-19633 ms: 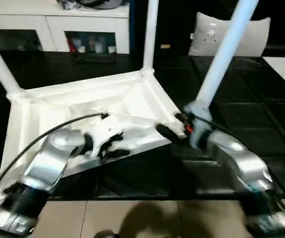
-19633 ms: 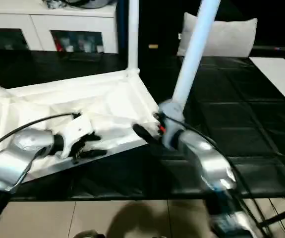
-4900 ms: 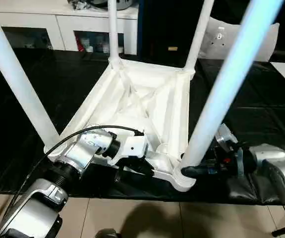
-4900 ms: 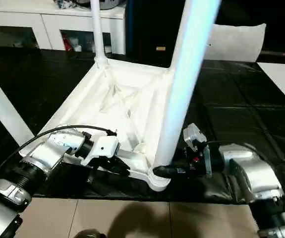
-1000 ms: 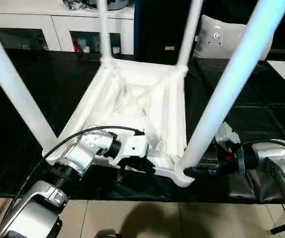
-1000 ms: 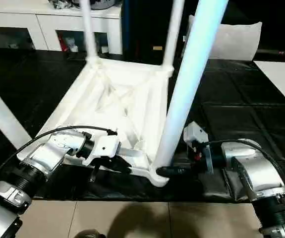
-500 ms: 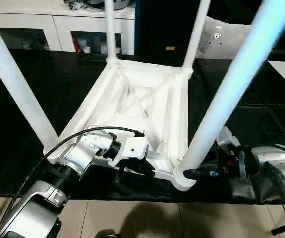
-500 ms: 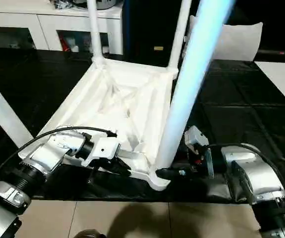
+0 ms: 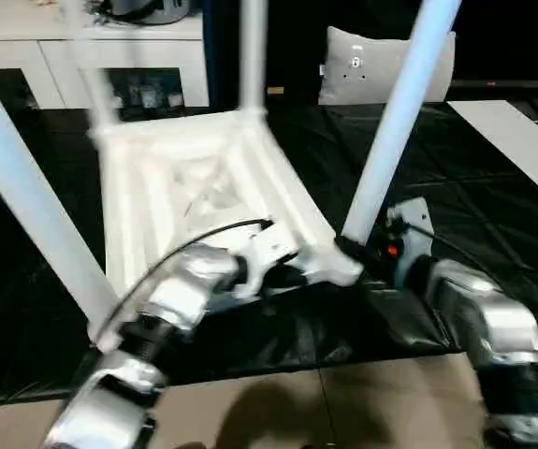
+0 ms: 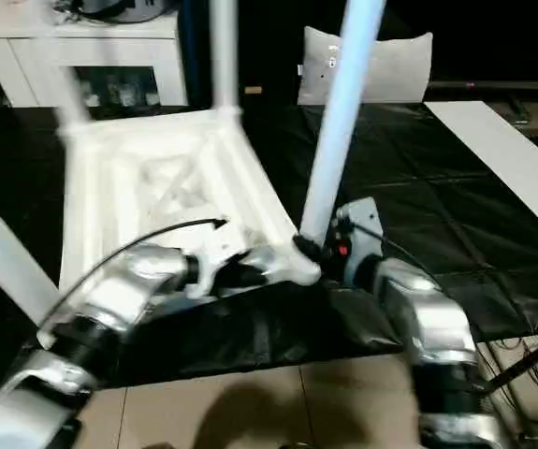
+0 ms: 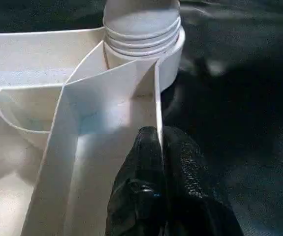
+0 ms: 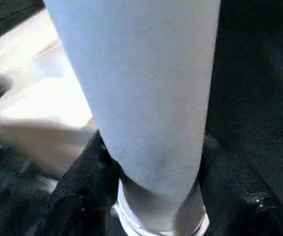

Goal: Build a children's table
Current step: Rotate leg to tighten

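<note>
Tabletop: white plastic, lying upside down on the black mat, ribbed underside facing up; the near edge lies just beside the mat's front edge.
Legs: four white tubes stand up from the corner sockets. Near-right leg rises from the socket at the near-right corner; near-left leg rises at the near-left corner; far-right leg rises at the far corner; the far-left leg is blurred.
Left gripper: at the tabletop's near edge, just beside the near-right socket. The two black fingers are pressed together, pinching the thin upright rim wall of the tabletop between them.
Right gripper: at the foot of the near-right leg. In the right wrist view one black finger lies on each side of the leg, both touching it just above the socket, so the leg is clasped between them.
Left forearm: silver, reaching in from the near left, with a black cable looping over it.
Right forearm: silver, reaching in from the near right.
Background: white cabinet with glass doors behind the mat; a white cushion beyond the far-right leg; beige floor in front of the mat.
</note>
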